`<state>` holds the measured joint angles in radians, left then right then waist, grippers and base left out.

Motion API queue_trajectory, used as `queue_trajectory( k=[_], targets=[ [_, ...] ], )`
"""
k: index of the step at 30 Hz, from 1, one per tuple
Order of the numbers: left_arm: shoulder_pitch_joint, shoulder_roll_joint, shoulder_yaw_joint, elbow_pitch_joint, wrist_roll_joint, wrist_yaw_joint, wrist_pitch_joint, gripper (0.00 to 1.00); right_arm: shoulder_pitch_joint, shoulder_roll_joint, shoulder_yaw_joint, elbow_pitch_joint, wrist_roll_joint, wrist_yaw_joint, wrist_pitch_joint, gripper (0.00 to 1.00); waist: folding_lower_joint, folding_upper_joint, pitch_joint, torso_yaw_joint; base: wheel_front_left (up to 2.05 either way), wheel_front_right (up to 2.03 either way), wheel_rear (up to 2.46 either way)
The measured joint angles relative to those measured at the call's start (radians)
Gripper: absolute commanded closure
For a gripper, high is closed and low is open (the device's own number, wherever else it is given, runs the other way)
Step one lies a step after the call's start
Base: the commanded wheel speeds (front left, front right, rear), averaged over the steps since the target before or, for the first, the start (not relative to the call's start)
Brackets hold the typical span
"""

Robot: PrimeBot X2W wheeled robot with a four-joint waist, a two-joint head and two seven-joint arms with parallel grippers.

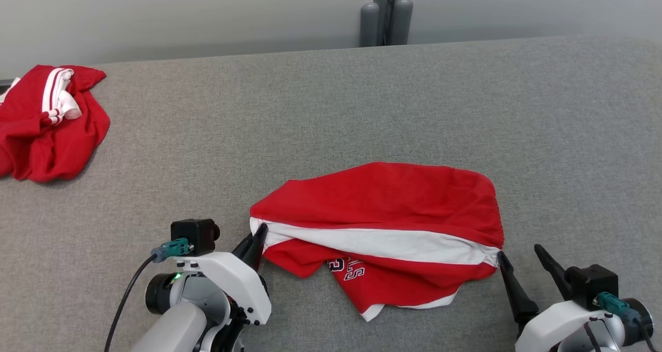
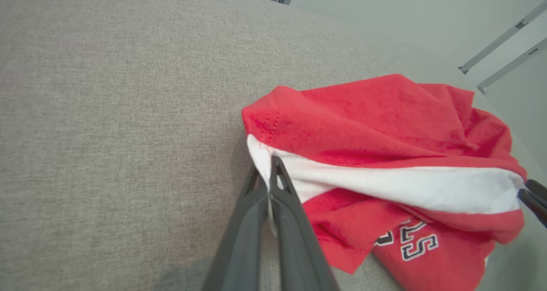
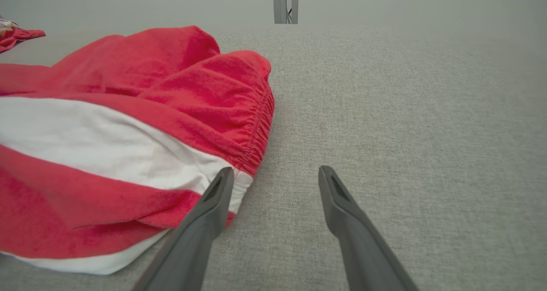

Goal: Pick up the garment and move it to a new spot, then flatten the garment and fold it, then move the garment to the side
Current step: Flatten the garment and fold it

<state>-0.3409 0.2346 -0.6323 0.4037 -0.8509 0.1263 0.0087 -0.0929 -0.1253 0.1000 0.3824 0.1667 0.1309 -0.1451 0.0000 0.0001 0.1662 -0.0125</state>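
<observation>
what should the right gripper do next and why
Probably slide the right gripper a little toward the red shorts, then close. The left gripper is pinched on the end of the white stripe, while the right stands open with only its inner finger at the waistband edge.

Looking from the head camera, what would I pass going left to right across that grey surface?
Crumpled red-and-white garment → left gripper, shut → red shorts with a white stripe, whose edge it pinches → right gripper, open.
</observation>
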Motion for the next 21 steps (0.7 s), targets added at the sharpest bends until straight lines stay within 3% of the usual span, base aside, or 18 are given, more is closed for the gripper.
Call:
queue_trajectory(
  k=[17,18,19,20,21],
  targets=[
    [0.022,0.022,0.009,-0.023,-0.012,0.02,0.001,1.0,-0.07,-0.015,0.182,0.084,0.214,0.0,0.002,0.0,0.0,0.0,0.012,0.002,0.0,0.0,0.0],
    [0.022,0.023,0.009,-0.023,-0.012,0.02,0.001,1.0,-0.075,-0.016,0.189,0.089,0.229,0.0,0.002,0.08,0.0,0.0,0.012,0.003,0.0,0.0,0.0],
    [0.022,0.023,0.01,-0.023,-0.012,0.02,0.001,1.0,-0.081,-0.019,0.199,0.093,0.245,0.0,0.002,0.08,0.0,0.0,0.013,0.003,0.0,0.0,0.0],
    [0.022,0.023,0.009,-0.023,-0.013,0.021,0.001,1.0,-0.086,-0.022,0.207,0.098,0.258,0.0,0.003,0.22,0.0,0.0,0.013,0.003,0.0,0.0,0.0],
    [0.022,0.023,0.009,-0.023,-0.013,0.022,0.001,1.0,-0.092,-0.026,0.215,0.103,0.27,0.0,0.004,0.46,0.0,-0.0001,0.013,0.004,0.0,0.0,0.0]
  ],
)
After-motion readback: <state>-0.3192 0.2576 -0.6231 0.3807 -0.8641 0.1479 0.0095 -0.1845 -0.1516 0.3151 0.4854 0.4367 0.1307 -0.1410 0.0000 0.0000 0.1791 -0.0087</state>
